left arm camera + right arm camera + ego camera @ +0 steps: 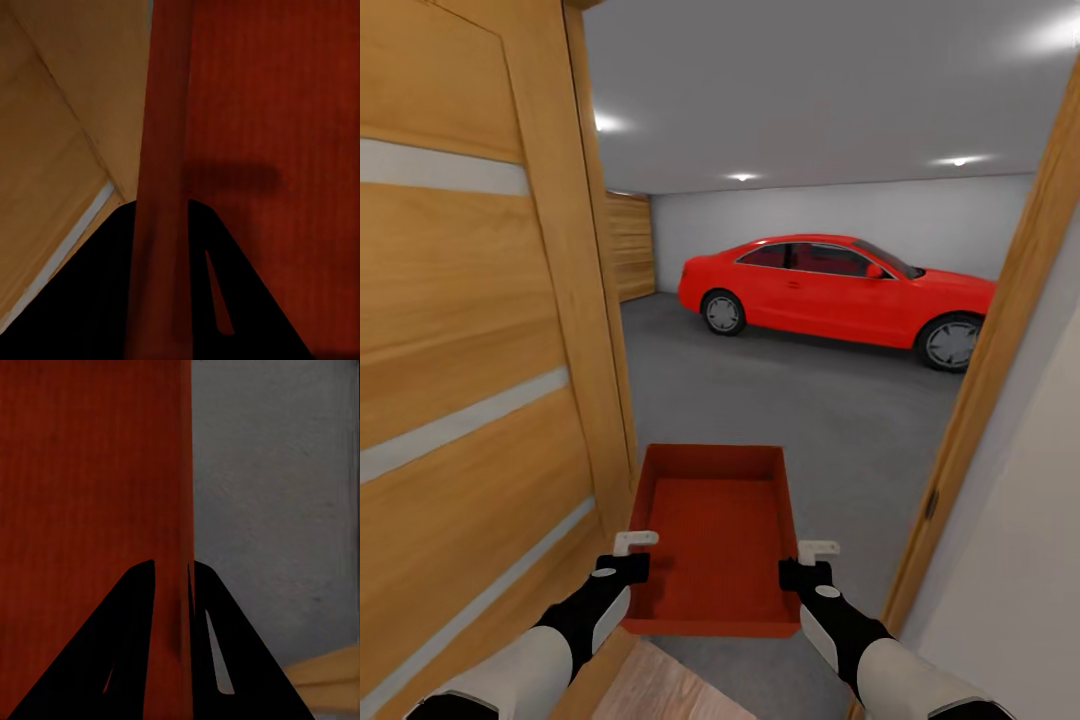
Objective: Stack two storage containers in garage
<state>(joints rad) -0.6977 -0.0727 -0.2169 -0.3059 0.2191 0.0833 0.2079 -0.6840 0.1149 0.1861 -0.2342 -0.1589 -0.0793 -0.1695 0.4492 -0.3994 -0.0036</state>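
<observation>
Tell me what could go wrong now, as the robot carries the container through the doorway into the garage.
1. The open wooden door stands very close to the left gripper; that side may scrape it.
2. Each gripper, like the right gripper, pinches only a thin wall of the orange-red container, so a bump could probably tilt or drop it.

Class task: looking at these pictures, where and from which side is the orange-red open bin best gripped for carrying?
Grip the orange-red rectangular lidless bin on its two long side walls, one hand from each side, near the robot's end. The thin, straight, upright walls fit between fingers, as the left hand and right hand show.
</observation>
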